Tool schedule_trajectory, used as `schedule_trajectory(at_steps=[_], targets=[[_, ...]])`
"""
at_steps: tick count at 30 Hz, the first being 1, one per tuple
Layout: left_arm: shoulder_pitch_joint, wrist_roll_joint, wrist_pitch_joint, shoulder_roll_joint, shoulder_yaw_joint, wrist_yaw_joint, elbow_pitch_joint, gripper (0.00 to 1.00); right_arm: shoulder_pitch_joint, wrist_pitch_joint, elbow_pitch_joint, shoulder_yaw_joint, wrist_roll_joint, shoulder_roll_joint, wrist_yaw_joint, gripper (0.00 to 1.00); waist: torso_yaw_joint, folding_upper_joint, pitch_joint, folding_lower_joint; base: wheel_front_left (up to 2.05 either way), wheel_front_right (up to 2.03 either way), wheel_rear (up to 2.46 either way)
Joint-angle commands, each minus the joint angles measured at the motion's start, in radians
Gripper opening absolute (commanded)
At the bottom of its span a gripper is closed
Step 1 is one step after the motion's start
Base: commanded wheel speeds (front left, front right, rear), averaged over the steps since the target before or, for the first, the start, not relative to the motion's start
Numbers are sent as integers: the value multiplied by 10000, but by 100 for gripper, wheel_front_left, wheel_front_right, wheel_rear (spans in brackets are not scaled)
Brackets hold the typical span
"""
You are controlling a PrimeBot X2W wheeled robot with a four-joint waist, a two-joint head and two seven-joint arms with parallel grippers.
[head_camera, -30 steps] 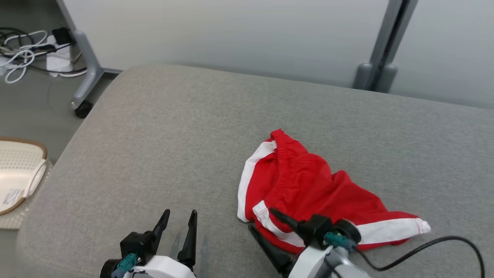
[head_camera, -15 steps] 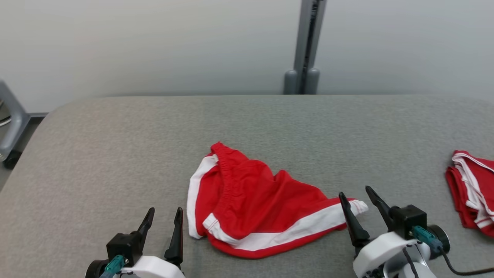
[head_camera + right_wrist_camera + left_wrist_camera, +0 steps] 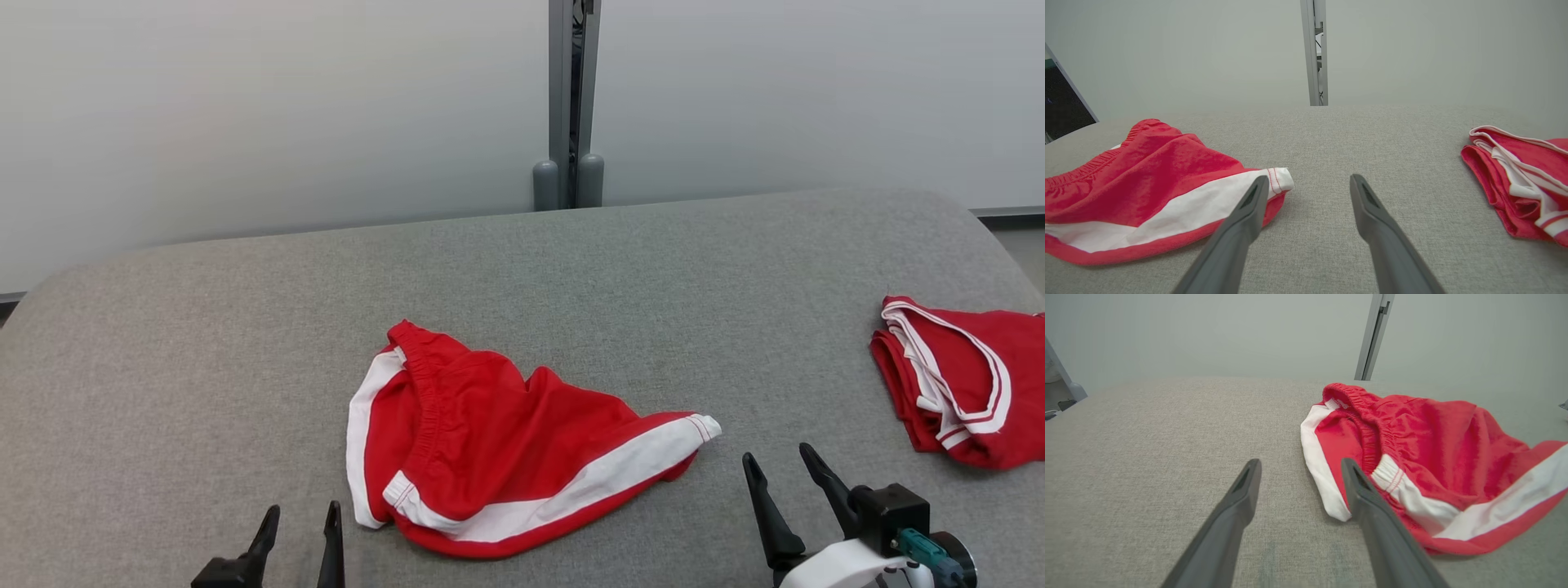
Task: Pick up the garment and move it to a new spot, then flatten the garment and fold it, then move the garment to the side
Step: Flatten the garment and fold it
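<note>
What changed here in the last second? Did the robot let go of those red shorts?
The right gripper has pulled back off the near edge of the red shorts to their right side, jaws open and empty. The head camera swung right, bringing the folded red garment into view. The shorts lie crumpled as before on the grey cushion; the left gripper stays open beside them.

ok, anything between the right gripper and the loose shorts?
No. In the head view, a short stretch of bare grey cushion lies between the open right gripper and the shorts; they are apart.
</note>
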Motion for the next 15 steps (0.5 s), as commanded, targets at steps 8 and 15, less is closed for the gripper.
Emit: schedule_trajectory(at_steps=[8,15], targets=[[453,276,-43,41,209,191,-62,100,311,-37,24,-196,56,-53,0,100,239,0,-302,0,0,0,0],[512,463,-43,39,418,108,-75,100,401,-37,31,-306,111,-54,0,100,440,0,-477,0,0,0,0]])
